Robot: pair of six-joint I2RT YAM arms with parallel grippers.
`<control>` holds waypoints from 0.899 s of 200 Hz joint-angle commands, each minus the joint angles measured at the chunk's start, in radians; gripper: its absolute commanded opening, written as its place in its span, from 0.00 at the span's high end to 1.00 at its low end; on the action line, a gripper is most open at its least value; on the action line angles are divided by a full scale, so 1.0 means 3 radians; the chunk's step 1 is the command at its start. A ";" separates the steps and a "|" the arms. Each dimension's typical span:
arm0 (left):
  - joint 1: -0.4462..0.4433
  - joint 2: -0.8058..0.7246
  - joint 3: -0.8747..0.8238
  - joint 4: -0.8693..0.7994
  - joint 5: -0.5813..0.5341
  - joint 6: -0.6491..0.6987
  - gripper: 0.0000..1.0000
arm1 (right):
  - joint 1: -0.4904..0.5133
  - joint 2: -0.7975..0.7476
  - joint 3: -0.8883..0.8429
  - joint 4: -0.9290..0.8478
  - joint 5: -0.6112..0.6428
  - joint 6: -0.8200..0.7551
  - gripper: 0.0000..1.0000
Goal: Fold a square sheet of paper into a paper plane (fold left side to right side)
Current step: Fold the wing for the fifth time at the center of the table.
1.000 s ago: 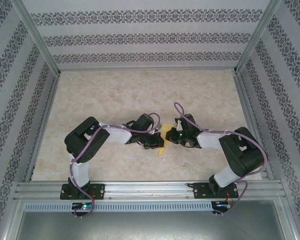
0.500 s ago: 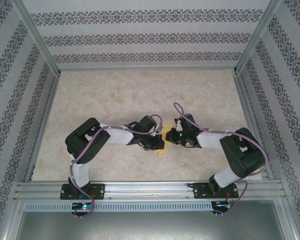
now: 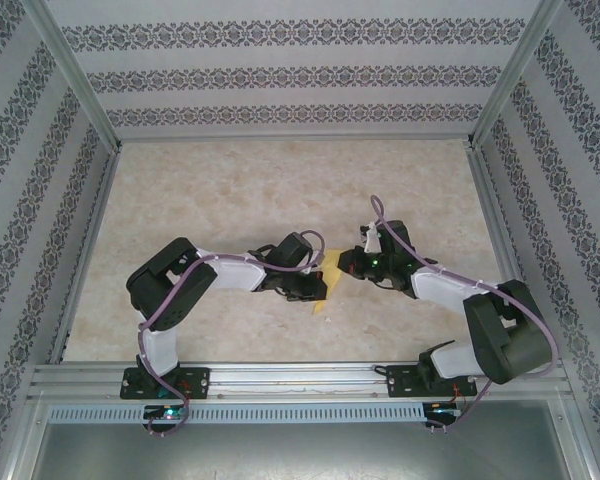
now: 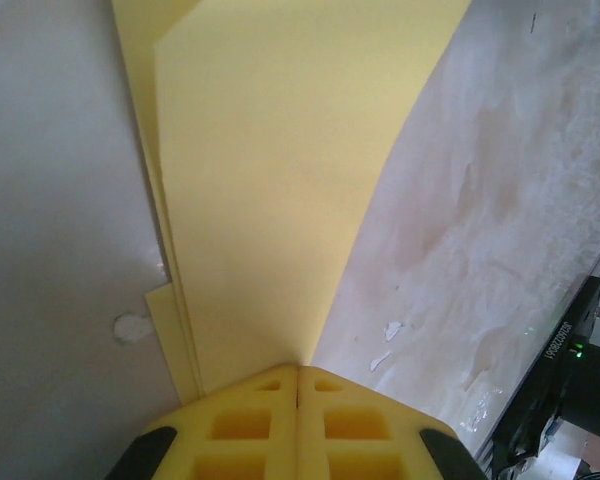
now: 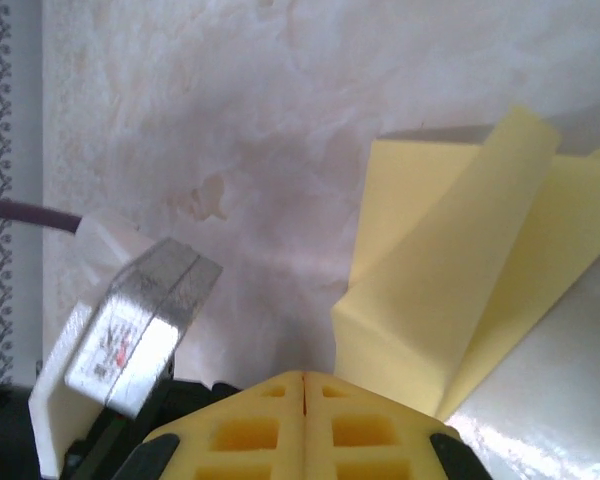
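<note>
The marbled table (image 3: 280, 190) serves as the working surface, and the job is kept near its front middle, where both arms can be brought together. The left arm (image 3: 170, 290) and the right arm (image 3: 500, 325) are bent inward from their bases so that the wrists nearly meet. This stance is judged suited to steadying one side of a fold while the other side is worked.

Between them lies the square sheet of paper (image 3: 323, 298) — already doubled into several layers, a narrow yellow shape partly on the table and partly lifted. In the left wrist view its stacked edges are seen along one side, and the sheet tapers down to the fingertips.

The left gripper (image 4: 298, 372) is fully closed, and the paper is pinched in the seam between its pads. This is presumably so that the layers are kept from sliding apart and the crease is anchored.

The right gripper (image 5: 305, 380) is likewise closed tight, but nothing is seen between its fingers. A raised flap of the paper stands just beside it and runs partly behind one finger. Whether the flap is being pressed cannot be told. The closed jaws are judged to act as a blunt pusher for flattening, not for gripping — the flap is not yet laid flat.
</note>
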 commanded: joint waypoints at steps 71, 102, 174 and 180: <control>-0.0031 -0.0101 -0.0365 -0.0653 -0.0366 0.0122 0.96 | 0.0292 0.0282 -0.0145 0.0554 -0.0146 0.0054 1.00; -0.0031 -0.0098 -0.0360 -0.0645 -0.0366 0.0116 0.96 | 0.0343 0.0422 -0.0079 0.0598 -0.0105 0.0059 1.00; -0.0031 -0.0087 -0.0340 -0.0690 -0.0391 0.0124 0.96 | 0.0383 0.0640 -0.0004 0.0619 -0.0031 0.0001 1.00; -0.0032 -0.0094 -0.0344 -0.0696 -0.0392 0.0124 0.96 | 0.0383 0.0650 0.0003 0.0619 -0.0025 -0.0006 1.00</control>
